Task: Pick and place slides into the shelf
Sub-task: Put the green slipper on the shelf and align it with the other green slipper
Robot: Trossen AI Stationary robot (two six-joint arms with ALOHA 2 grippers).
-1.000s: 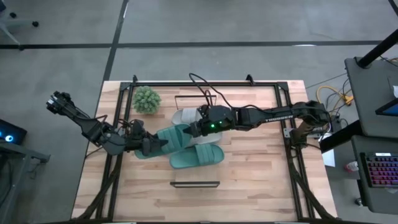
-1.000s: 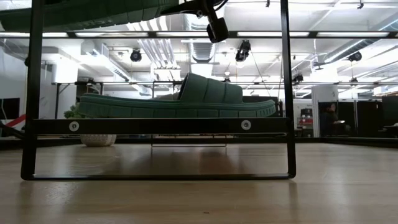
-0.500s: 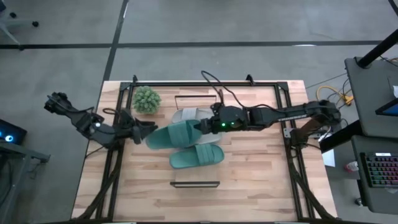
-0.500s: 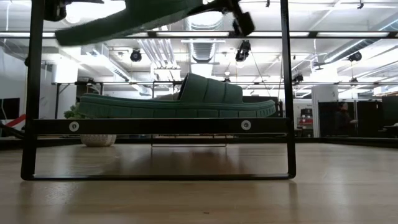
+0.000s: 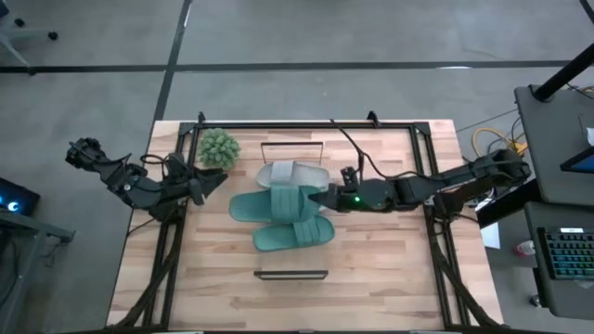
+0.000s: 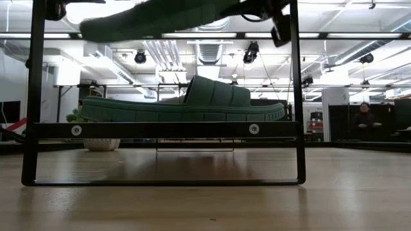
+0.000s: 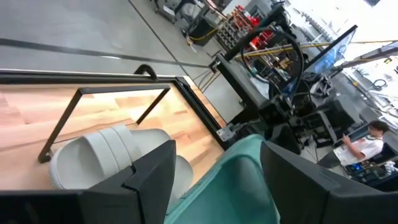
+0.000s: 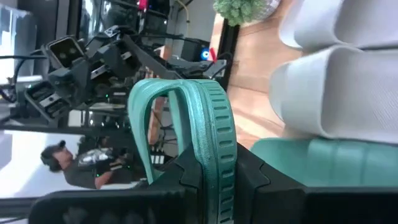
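One teal slide [image 5: 271,204] hangs in the air over the shelf [image 5: 292,275]; in the low view it is the teal slide [image 6: 173,14] at the top, its left end lower. My right gripper [image 5: 325,197] is shut on its right end. The second teal slide [image 5: 294,234] rests sole down on the shelf, also seen as the lower teal slide [image 6: 183,106]. Light grey slides [image 5: 290,173] lie farther back. My left gripper [image 5: 216,182] is open, just left of the held slide and apart from it; its wrist view shows the teal slide [image 7: 239,177] beyond its fingers. My right gripper pinches the teal slide's right end [image 8: 214,155] between its two fingers [image 8: 255,177], one on each face of the sole. It comes in about level from the table's right, along the slide. The slide is lifted clear and tilted, its free left end [image 6: 87,29] lower.
A small potted plant [image 5: 219,148] stands at the far left of the table. Black frame rails [image 5: 176,232] run along both table sides. The shelf's near end frame [image 6: 35,96] fills the low view. People show in the room behind [image 6: 364,119].
My left gripper has drawn back from the teal slide's left end, toward the table's left and far edge. My right gripper has pulled back toward the right edge, taking the slide with it. The slide has shifted right and tipped, left end down.
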